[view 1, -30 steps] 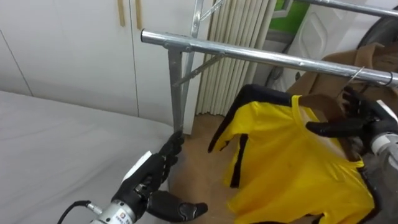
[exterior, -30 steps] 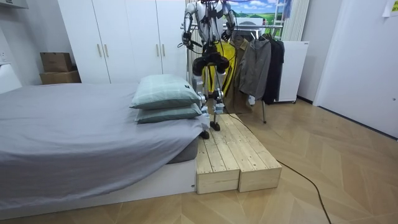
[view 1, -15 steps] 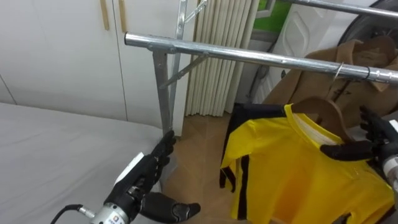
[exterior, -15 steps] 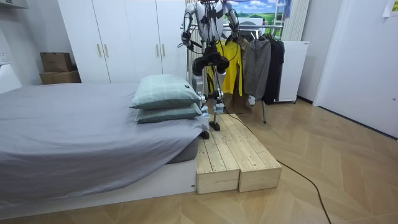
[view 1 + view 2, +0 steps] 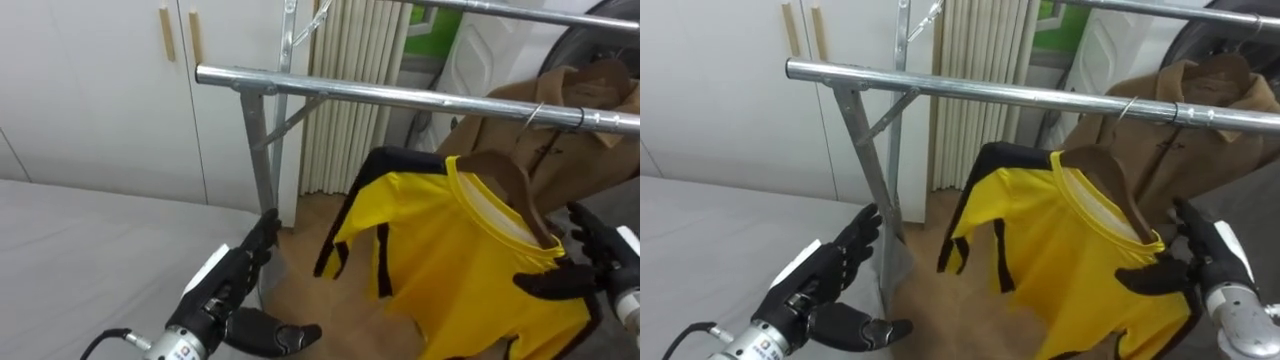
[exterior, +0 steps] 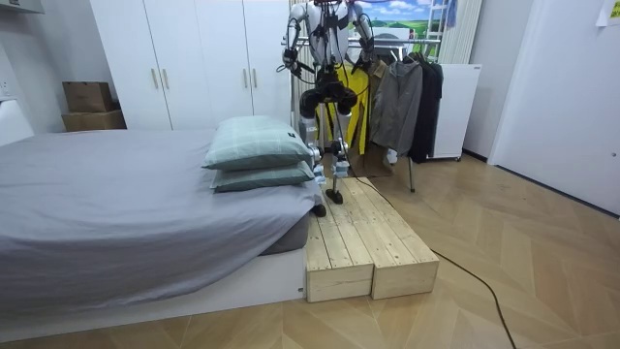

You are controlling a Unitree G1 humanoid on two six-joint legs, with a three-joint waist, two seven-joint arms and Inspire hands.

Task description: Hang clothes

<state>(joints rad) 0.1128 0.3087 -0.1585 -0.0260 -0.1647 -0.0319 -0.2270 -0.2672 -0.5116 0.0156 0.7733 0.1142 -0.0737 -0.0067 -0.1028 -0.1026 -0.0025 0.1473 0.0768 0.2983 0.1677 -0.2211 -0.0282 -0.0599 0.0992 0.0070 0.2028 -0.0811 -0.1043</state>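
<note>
A yellow shirt (image 5: 460, 250) with black trim hangs on a brown wooden hanger (image 5: 507, 178). The hanger's wire hook sits over the metal rail (image 5: 380, 95) of the clothes rack. My right hand (image 5: 588, 262) is at the shirt's right shoulder, low at the right edge. It is open with spread fingers, and its thumb rests against the yellow cloth. My left hand (image 5: 232, 292) is open and idle at the lower left, beside the rack's upright post (image 5: 262, 150). In the room view I stand on a wooden platform (image 6: 363, 237) facing the rack.
A brown coat (image 5: 575, 100) hangs on the rear rail behind the shirt, and darker clothes (image 6: 407, 97) hang further along. The grey bed (image 5: 90, 250) lies at my left, with white wardrobe doors (image 5: 90, 80) beyond it. Cream curtains (image 5: 350, 130) stand behind the rack.
My right hand has dropped from the hanger to the shirt's shoulder. The shirt now hangs by its hook, its left side swung out leftward. The left hand has hardly moved.
</note>
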